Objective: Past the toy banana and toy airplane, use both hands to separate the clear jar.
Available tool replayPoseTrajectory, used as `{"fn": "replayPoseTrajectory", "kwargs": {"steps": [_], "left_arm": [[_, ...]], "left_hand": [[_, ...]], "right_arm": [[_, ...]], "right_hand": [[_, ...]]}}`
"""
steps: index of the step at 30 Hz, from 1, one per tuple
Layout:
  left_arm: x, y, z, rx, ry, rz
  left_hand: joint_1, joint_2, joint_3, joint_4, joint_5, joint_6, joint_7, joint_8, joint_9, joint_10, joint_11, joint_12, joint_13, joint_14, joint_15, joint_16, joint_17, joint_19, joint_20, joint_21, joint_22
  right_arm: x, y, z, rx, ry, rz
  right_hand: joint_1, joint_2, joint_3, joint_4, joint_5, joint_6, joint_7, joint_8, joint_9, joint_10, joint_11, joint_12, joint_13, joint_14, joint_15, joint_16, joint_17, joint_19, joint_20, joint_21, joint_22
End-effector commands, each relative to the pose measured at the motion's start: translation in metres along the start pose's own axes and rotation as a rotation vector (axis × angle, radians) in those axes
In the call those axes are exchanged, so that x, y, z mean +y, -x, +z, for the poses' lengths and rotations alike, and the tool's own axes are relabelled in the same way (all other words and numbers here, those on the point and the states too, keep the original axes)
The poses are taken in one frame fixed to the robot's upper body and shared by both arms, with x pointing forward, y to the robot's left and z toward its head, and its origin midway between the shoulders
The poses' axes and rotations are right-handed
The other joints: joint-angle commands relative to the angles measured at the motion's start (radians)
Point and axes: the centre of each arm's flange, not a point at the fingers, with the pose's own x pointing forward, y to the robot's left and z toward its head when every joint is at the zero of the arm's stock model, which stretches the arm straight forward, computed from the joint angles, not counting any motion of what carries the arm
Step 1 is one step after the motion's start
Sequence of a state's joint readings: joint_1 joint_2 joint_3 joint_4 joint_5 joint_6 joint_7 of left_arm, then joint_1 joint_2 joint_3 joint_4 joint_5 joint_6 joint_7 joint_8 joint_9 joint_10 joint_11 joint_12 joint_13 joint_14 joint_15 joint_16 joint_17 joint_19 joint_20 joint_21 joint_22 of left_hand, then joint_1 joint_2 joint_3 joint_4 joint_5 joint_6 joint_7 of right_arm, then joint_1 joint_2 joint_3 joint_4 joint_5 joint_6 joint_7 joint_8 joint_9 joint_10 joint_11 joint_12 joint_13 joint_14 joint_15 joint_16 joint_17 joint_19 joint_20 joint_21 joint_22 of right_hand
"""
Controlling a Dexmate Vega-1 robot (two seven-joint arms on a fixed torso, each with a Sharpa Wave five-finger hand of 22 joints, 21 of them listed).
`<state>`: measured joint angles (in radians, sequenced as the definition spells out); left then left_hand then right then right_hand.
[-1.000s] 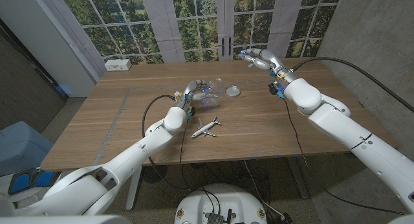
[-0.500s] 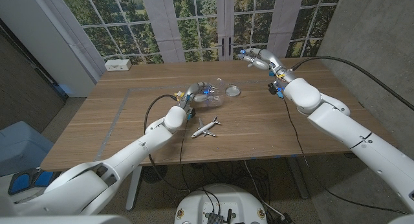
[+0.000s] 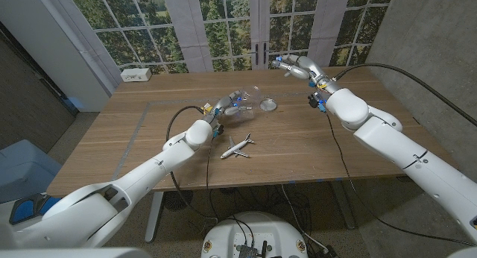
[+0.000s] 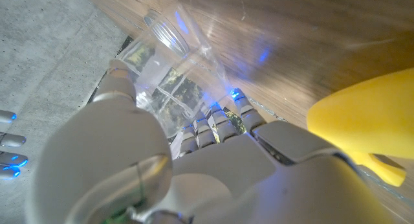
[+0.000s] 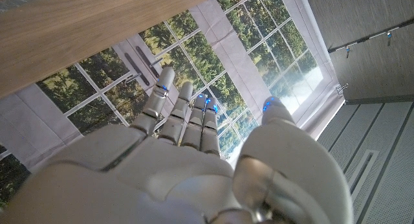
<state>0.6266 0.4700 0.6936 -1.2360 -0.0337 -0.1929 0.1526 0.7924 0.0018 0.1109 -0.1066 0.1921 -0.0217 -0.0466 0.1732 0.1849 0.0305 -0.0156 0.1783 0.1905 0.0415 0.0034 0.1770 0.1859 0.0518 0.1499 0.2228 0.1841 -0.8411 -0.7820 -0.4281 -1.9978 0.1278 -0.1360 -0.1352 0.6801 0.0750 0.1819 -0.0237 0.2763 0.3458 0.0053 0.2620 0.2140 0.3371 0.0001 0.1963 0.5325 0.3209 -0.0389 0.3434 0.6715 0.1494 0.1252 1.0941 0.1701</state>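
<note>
Hidden: toy banana [image 4: 362,123] cut off, likely tucked behind the left hand [image 3: 222,107].
Clear jar [image 3: 242,103]: transparent, lidless, tilted, gripped by left hand, far-centre worktop [image 3: 134,139].
Lid [image 3: 267,104]: just right.
Right hand [image 3: 289,65]: raised, empty, fingers apart.

A wooden table [image 3: 298,139] stands before tall paned windows [image 3: 216,27] — green trees outside — with grey walls [image 3: 425,34] alongside.

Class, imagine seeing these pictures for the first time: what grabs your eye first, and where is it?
The left hand grips a clear plastic jar mid-table, its lid lying just beside it. Nearer the robot sits a small white toy airplane, while the right hand hovers at the far edge.
</note>
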Motion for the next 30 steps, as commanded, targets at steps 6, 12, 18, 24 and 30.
{"fn": "replayPoseTrajectory", "kwargs": {"steps": [6,12,18,24,30], "left_arm": [[0.02,0.001,0.01,-0.093,0.179,-0.128],[0.028,0.005,0.018,-0.145,0.255,-0.108],[0.036,0.01,0.024,-0.18,0.302,-0.063],[0.047,0.015,0.025,-0.193,0.346,-0.031],[0.055,0.019,0.023,-0.208,0.413,-0.011]], "left_hand": [[-0.157,0.001,-0.027,0.036,-0.014,-0.124,-0.054,0.001,-0.004,-0.148,0.041,0.003,0.0,-0.145,0.043,0.0,0.005,-0.155,0.022,-0.039,0.004],[-0.254,0.019,-0.041,0.07,-0.015,-0.155,-0.083,0.002,-0.008,-0.236,0.027,-0.003,-0.005,-0.208,0.028,-0.002,0.004,-0.215,-0.011,-0.04,0.003],[-0.294,0.035,-0.043,0.084,-0.012,-0.166,-0.082,0.005,-0.009,-0.269,0.021,0.0,-0.006,-0.255,0.011,-0.005,0.003,-0.244,-0.033,-0.039,0.003],[-0.366,0.082,-0.041,0.115,-0.003,-0.087,-0.052,0.026,-0.012,-0.237,-0.025,0.018,-0.011,-0.274,-0.017,0.004,-0.001,-0.269,-0.064,-0.035,0.0],[-0.408,0.12,-0.034,0.136,0.006,-0.08,-0.042,0.016,-0.015,-0.221,-0.042,0.02,-0.014,-0.273,-0.054,0.007,-0.005,-0.256,-0.106,-0.026,-0.002]], "right_arm": [[-0.001,-0.004,-0.011,0.042,-0.048,-0.013],[-0.001,-0.006,-0.021,0.051,-0.107,-0.017],[-0.004,-0.008,-0.032,0.05,-0.203,-0.001],[-0.005,-0.009,-0.041,0.032,-0.275,-0.014],[-0.005,-0.009,-0.049,0.001,-0.34,-0.032]], "right_hand": [[-0.043,-0.007,-0.015,0.009,-0.011,-0.014,-0.001,-0.014,0.001,-0.019,0.005,0.003,-0.003,-0.015,0.013,-0.001,0.001,-0.009,0.005,-0.015,0.005],[-0.061,-0.009,-0.021,0.012,-0.018,-0.017,-0.002,-0.018,0.002,-0.023,0.01,0.004,-0.006,-0.015,0.015,0.0,0.0,-0.011,-0.009,-0.022,0.005],[-0.077,-0.009,-0.025,0.014,-0.025,-0.015,-0.004,-0.02,0.001,-0.037,0.016,0.001,-0.011,-0.02,0.014,-0.002,-0.003,-0.02,-0.025,-0.032,0.004],[-0.104,-0.011,-0.032,0.009,-0.042,-0.063,-0.028,-0.049,-0.005,-0.064,0.007,-0.006,-0.031,-0.057,0.008,-0.021,-0.018,-0.029,-0.05,-0.056,0.002],[-0.11,-0.018,-0.033,-0.005,-0.054,-0.078,-0.036,-0.06,-0.013,-0.081,0.001,-0.009,-0.051,-0.098,0.007,-0.045,-0.037,-0.035,-0.097,-0.077,0.0]]}}
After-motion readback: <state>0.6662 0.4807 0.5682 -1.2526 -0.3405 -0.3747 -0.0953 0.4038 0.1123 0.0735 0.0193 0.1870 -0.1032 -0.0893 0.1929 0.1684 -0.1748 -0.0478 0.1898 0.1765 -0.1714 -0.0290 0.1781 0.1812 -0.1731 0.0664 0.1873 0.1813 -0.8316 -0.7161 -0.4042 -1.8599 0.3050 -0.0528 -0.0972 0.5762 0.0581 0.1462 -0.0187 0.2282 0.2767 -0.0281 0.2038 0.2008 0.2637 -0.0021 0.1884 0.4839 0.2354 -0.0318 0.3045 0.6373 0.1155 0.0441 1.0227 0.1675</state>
